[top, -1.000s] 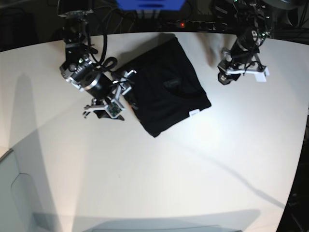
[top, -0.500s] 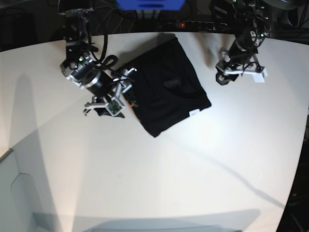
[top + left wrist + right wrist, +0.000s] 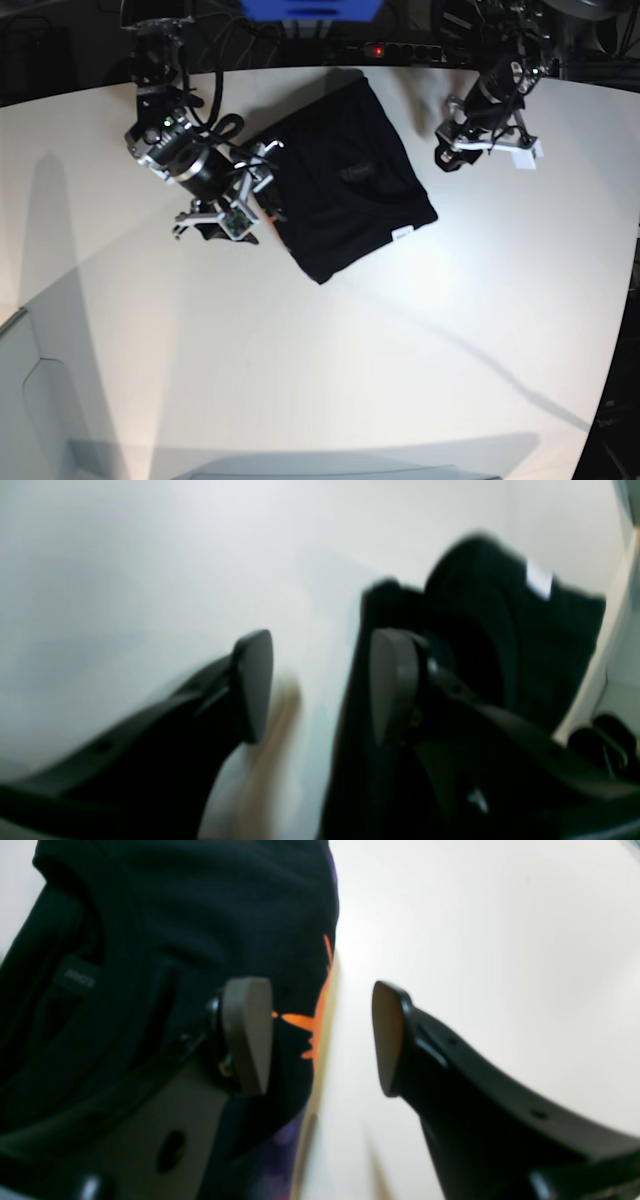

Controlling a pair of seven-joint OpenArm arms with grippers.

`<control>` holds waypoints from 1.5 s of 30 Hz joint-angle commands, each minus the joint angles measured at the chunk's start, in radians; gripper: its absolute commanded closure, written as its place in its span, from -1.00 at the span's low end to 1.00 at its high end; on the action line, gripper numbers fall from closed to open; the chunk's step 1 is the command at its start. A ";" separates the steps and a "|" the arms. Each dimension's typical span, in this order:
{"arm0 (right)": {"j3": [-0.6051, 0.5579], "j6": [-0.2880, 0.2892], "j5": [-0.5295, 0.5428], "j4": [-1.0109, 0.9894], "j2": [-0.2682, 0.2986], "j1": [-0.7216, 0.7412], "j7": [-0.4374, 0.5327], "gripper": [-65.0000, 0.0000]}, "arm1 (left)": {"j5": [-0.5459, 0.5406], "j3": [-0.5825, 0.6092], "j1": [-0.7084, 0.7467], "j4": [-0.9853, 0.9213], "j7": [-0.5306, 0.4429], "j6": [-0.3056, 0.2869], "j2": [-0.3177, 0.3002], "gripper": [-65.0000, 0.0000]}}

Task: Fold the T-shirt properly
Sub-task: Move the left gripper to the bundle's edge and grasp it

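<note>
i see the black t-shirt (image 3: 345, 190) folded into a compact slab on the counter (image 3: 300, 360), white tag (image 3: 402, 236) showing, both claws spread and empty.

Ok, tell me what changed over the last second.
The left gripper drifted toward the T-shirt and slightly up in the base view, jaws open and empty. The right gripper stayed about where it was by the shirt's edge, open, holding nothing. The folded shirt and its white tag stayed put on the table.

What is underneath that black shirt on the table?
The folded T-shirt lies flat on the white table, which shows all around it. Whatever the cloth covers, including its own lower layers, cannot be seen.
</note>
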 commanded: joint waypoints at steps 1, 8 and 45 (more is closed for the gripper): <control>0.001 0.006 0.017 0.021 -0.003 0.007 0.027 -0.01 | -0.021 0.002 0.003 0.021 -0.008 0.007 -0.006 0.04; 0.001 0.006 0.017 0.021 -0.001 0.007 0.027 -0.01 | -0.021 0.016 0.001 0.021 -0.008 0.007 -0.006 0.04; 0.158 0.006 0.017 0.068 -0.024 0.004 0.027 -0.01 | -0.018 0.168 -0.071 0.000 -0.009 0.007 0.100 -0.12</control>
